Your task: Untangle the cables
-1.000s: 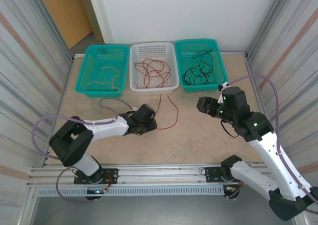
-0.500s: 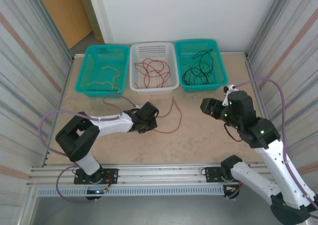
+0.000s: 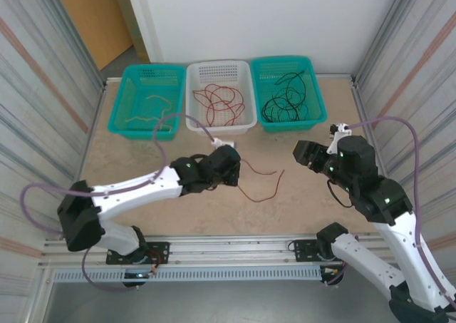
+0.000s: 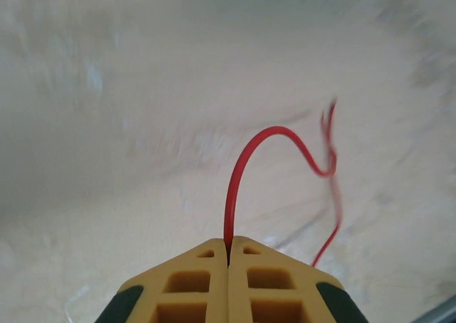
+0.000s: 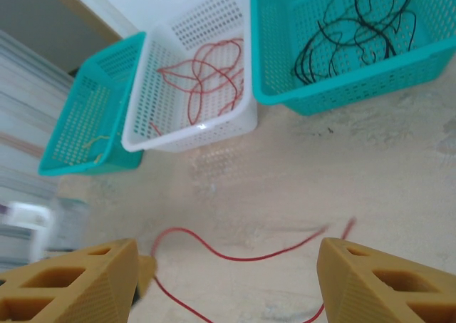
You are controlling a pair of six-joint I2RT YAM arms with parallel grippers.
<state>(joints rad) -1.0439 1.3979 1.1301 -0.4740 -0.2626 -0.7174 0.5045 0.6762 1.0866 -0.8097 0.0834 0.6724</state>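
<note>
Three baskets stood in a row along the far edge of the table, well beyond both pairs of jaws: a teal basket, a white basket and a second teal basket. The first held one yellow-tan cable. The white one held a tangle of red cables, and the last a tangle of black cables – too knotted for me to count in either.

One loose red cable lay out on the table. The left jaws were pressed together on it partway along. From their tips its two strands led away, then trailed in loose bends across the bare surface toward the right jaws, stopping short of them. The right jaws stood wide apart, holding nothing, above the table and just past the cable's free ends.

The two arms – the left arm and the right arm – each carried a lavender hose. The table was pale, mottled beige. Ribbed metal panels closed in both sides, with a white wall behind and an orange-brown panel at the far left corner.
</note>
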